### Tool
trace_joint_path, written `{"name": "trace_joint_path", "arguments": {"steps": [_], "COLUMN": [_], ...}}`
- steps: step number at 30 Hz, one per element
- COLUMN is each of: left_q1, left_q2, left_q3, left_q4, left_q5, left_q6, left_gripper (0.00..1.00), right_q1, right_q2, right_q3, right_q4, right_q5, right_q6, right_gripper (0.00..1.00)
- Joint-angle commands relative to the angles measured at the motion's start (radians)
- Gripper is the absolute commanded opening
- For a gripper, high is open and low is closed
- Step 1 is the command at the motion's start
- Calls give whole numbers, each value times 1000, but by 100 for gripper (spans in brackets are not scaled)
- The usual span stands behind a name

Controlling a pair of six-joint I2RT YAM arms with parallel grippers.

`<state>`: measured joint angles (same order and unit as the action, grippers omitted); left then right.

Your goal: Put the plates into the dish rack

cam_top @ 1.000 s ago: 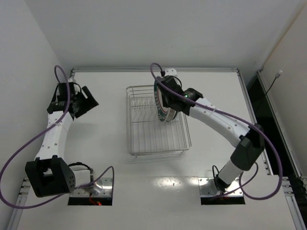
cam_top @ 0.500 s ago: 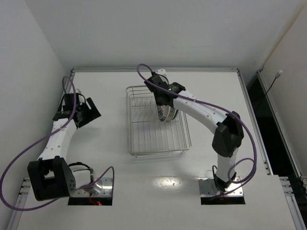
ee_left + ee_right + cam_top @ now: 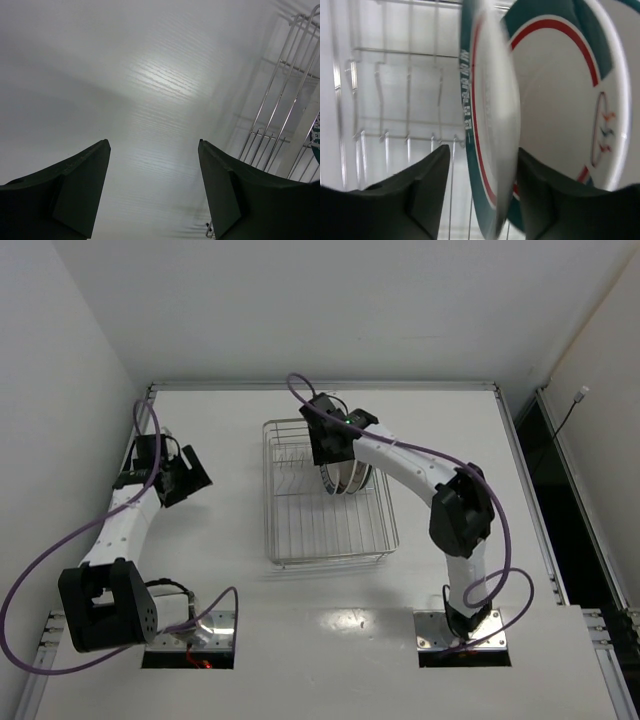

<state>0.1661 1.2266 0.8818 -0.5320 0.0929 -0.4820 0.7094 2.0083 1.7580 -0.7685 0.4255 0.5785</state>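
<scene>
The silver wire dish rack (image 3: 332, 558) sits mid-table. Three white plates with green-red rim bands (image 3: 345, 478) stand on edge at its back right. In the right wrist view one plate (image 3: 490, 125) stands edge-on between my right gripper's (image 3: 482, 149) spread jaws, with a gap on its left side. A second plate (image 3: 560, 100) leans just behind it. From above, the right gripper (image 3: 328, 445) hovers over these plates. My left gripper (image 3: 190, 472) stands open and empty over bare table left of the rack (image 3: 280, 100).
The rack's upright wire dividers (image 3: 410, 100) stand free to the left of the plates. The table's raised border (image 3: 320, 386) runs along the back, with white walls behind it and to the left.
The right arm carried its plate down into the rack beside the other two plates, then spread its jaws off it. The left arm moved down a little.
</scene>
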Motion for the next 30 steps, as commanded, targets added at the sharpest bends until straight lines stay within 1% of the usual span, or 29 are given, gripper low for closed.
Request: {"name": "trace_joint_path", "arguments": {"steps": [1, 3, 4, 6, 8, 9, 11, 12, 14, 15, 16, 17, 18, 19, 20, 21, 22, 24, 27, 30], "left_q1": [4, 4, 4, 4, 4, 4, 4, 4, 4, 4, 4, 4, 4, 4, 4, 4, 4, 4, 4, 4], "left_q2": [5, 14, 14, 14, 14, 23, 24, 24, 33, 33, 42, 42, 42, 42, 42, 42, 42, 33, 33, 33], "left_q3": [34, 34, 34, 34, 34, 34, 34, 34, 34, 34, 34, 34, 34, 34, 34, 34, 34, 25, 25, 25], "left_q4": [20, 20, 20, 20, 20, 20, 20, 20, 20, 20, 20, 20, 20, 20, 20, 29, 29, 38, 49, 49], "left_q5": [13, 13, 13, 13, 13, 13, 22, 22, 31, 31, 44, 44, 44, 44, 54, 54, 54, 54, 54, 64], "left_q6": [11, 11, 11, 11, 11, 20, 20, 20, 20, 20, 20, 20, 20, 31, 31, 31, 31, 31, 40, 49], "left_gripper": [68, 68, 68, 68, 68, 68, 68, 68, 68, 68, 68, 68, 68, 68, 68, 68, 68, 68, 68, 68], "right_q1": [-2, -11, -11, -11, -11, -11, -25, -36, -36, -45, -45, -45, -45, -45, -45, -45, -45, -54, -54, -65], "right_q2": [-135, -193, -207, -255, -304, -374, -446, -521, -604, -647, -734, -782, -833, -882, -966, -999, -1028, -1028, -993, -907], "right_q3": [11, 44, 79, 106, 97, 77, 17, -30, -95, -164, -202, -245, -340, -388, -429, -498, -531, -531, -531, -474], "right_q4": [15, -17, -41, -121, -149, -140, -140, -140, -77, -59, -34, -8, 62, 93, 115, 144, 144, 144, 133, 60], "right_q5": [-37, -50, -50, 4, 50, 50, 50, 15, -43, -68, -108, -128, -146, -146, -116, -56, -1, 25, 16, 51], "right_q6": [0, -38, -52, -75, -109, -121, -137, -150, -203, -203, -215, -227, -238, -238, -221, -210, -188, -187, -187, -178], "right_gripper": [53, 89, 100, 100, 100, 100, 100, 100, 100, 100, 100, 100, 100, 100, 100, 100, 100, 100, 100, 100]}}
